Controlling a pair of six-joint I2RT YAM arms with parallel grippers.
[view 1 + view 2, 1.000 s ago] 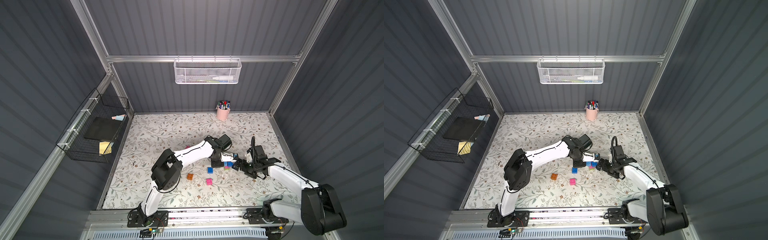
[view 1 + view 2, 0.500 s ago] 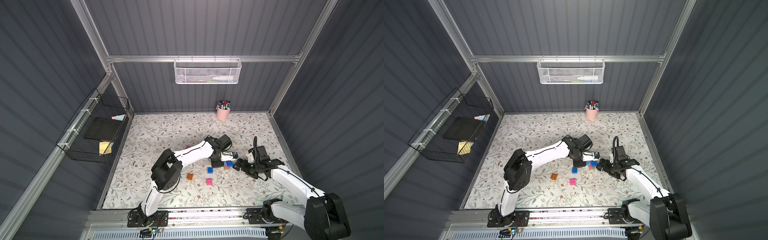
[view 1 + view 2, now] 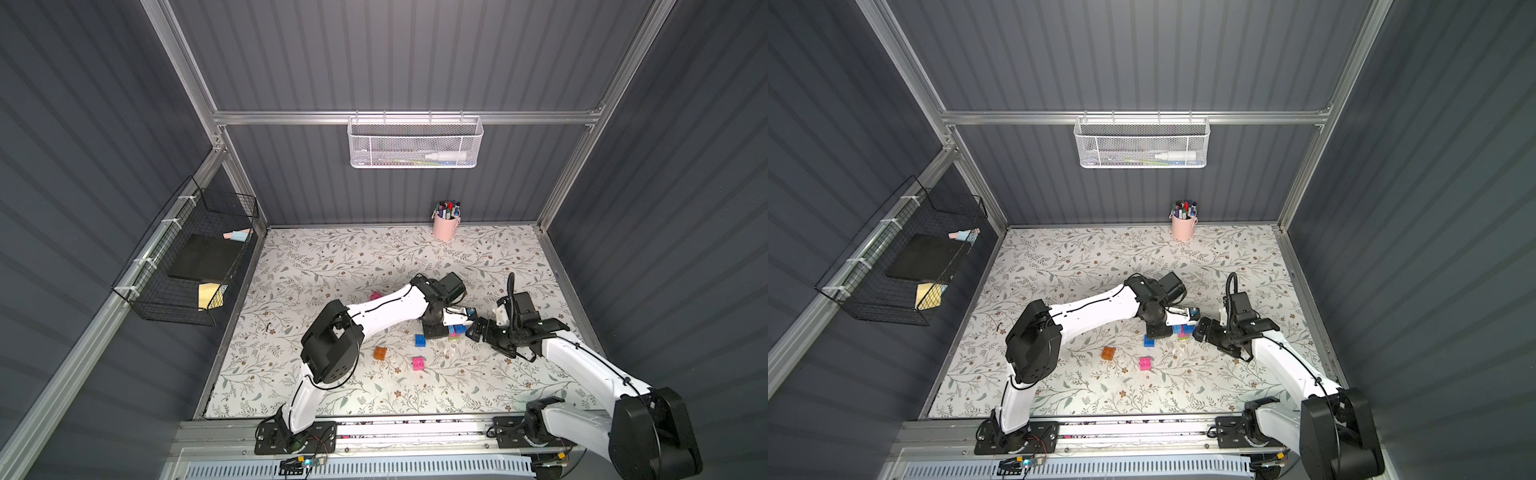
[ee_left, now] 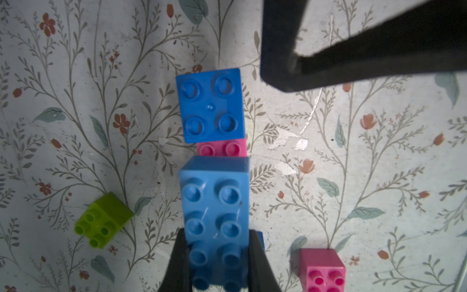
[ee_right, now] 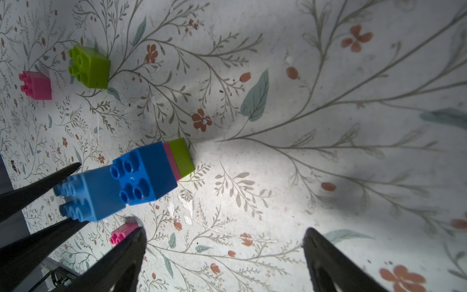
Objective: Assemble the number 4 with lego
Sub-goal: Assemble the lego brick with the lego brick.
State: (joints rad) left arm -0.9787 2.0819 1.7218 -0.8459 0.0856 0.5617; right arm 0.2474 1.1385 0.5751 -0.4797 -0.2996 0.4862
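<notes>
The number 4 (image 3: 457, 330) is a small joined cluster of lego at mid-mat in both top views. My left gripper (image 4: 217, 235) is shut on its long blue brick (image 4: 214, 202). A blue square brick (image 4: 211, 105) sits on a pink one (image 4: 222, 148), with a green brick (image 5: 180, 156) beneath. My right gripper (image 5: 225, 231) stands open just right of the cluster (image 3: 1181, 330), with only mat between its fingers. One of its fingers (image 4: 353, 50) shows in the left wrist view.
Loose bricks lie around: blue (image 3: 420, 340), orange (image 3: 380, 353), pink (image 3: 418, 363), another pink (image 3: 375, 295) and a lime green one (image 4: 103, 220). A pink pen cup (image 3: 444, 226) stands at the back. Wire baskets hang on the back wall (image 3: 415, 143) and left wall (image 3: 191, 266).
The right arm's elbow and forearm have shifted a little while its open gripper stays beside the cluster. The left arm and the bricks have not moved.
</notes>
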